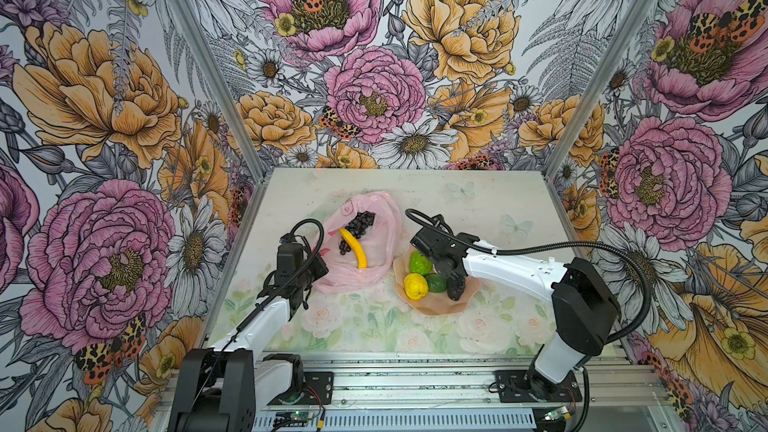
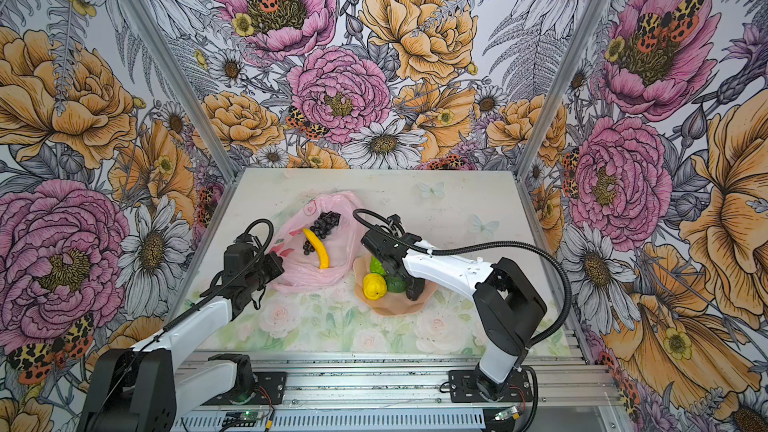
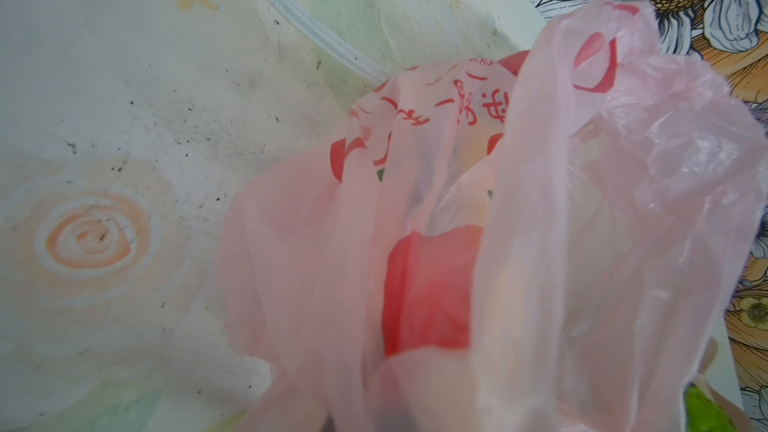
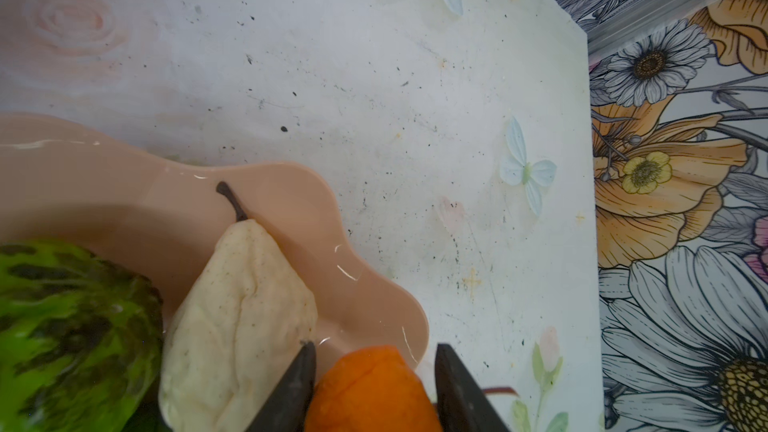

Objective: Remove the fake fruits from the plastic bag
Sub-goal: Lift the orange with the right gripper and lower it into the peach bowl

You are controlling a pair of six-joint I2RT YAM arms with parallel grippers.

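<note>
Closest to the top camera, an aluminium rail (image 1: 415, 384) carries the bases of both arms. Beyond it spreads the rose-printed tabletop (image 1: 374, 338).

The plastic bag (image 1: 374, 243) lies left of centre toward the back of the tabletop, with its mouth gaping upward. Inside it, on the lower film, a yellow banana (image 1: 353, 248) lies touching a dark purple grape bunch (image 1: 359, 222).

The left gripper (image 1: 319, 268) sits at the bag's near left edge, closed on a gathered fold of the film. In the left wrist view, pink film with red print (image 3: 457, 243) rises right up to the lens and hides the fingers. The banana and grapes lie just beyond this gripper, deeper in the bag and untouched by it.

Just beside the bag on its right stands a peach wavy-edged dish (image 1: 432, 307). It holds a lemon (image 1: 415, 285) at its near left and a green fruit (image 1: 419, 263) behind the lemon. A dark green fruit (image 1: 436, 283) sits between the lemon and the right gripper (image 1: 455, 289), which points down into the dish's right half.

In the right wrist view, that gripper's jaws stand partly apart with an orange piece (image 4: 370, 388) between them, over the dish's rim. A cream pear (image 4: 237, 326) with a dark stem lies in the dish right against one finger, next to the mottled green fruit. The bagged banana and grapes are well apart from this gripper.
</note>
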